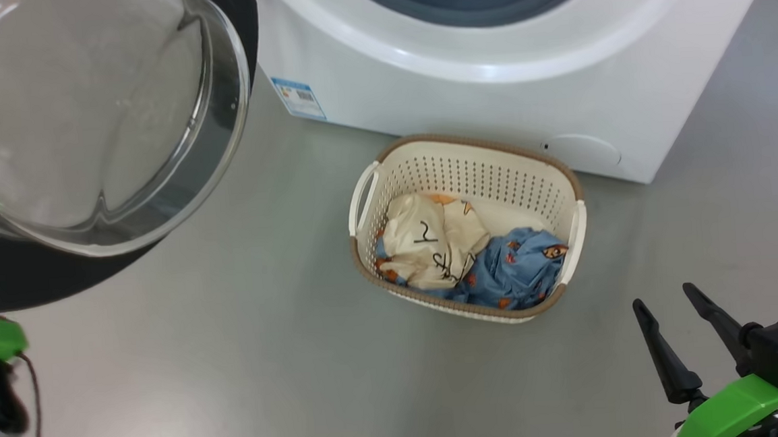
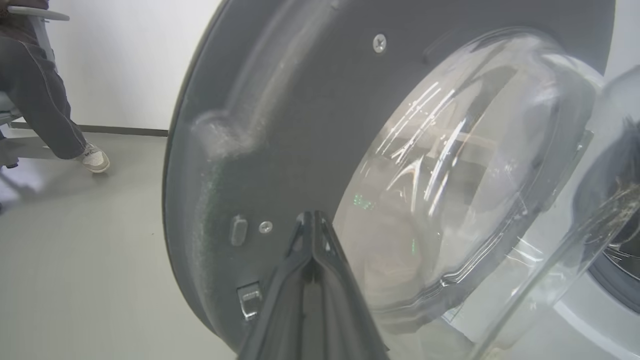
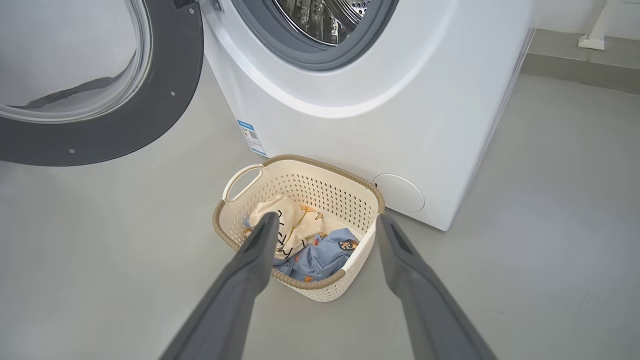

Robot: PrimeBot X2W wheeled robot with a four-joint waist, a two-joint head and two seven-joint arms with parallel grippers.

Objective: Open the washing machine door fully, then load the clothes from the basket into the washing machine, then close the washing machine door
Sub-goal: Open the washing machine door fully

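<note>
The washing machine door point(image 1: 1, 276) stands swung open at the left, its glass bowl point(image 1: 85, 115) bulging toward me. My left gripper point(image 2: 312, 217) is shut with nothing in it, tips close to the door's grey inner face point(image 2: 280, 125); I cannot tell if they touch. The white washing machine point(image 1: 488, 70) has its drum point(image 3: 325, 15) open. In front stands the cream basket point(image 1: 466, 147) holding the clothes: a cream printed garment point(image 1: 431, 239) and a blue one point(image 1: 514, 271). My right gripper point(image 1: 664, 297) hangs open to the basket's right and nearer me, its fingers framing the basket point(image 3: 300, 167).
A seated person's leg and shoe point(image 2: 92, 159) are on the floor beyond the door's far edge. Bare grey floor point(image 1: 235, 356) surrounds the basket. A blue label point(image 1: 297, 97) marks the washer's lower left corner.
</note>
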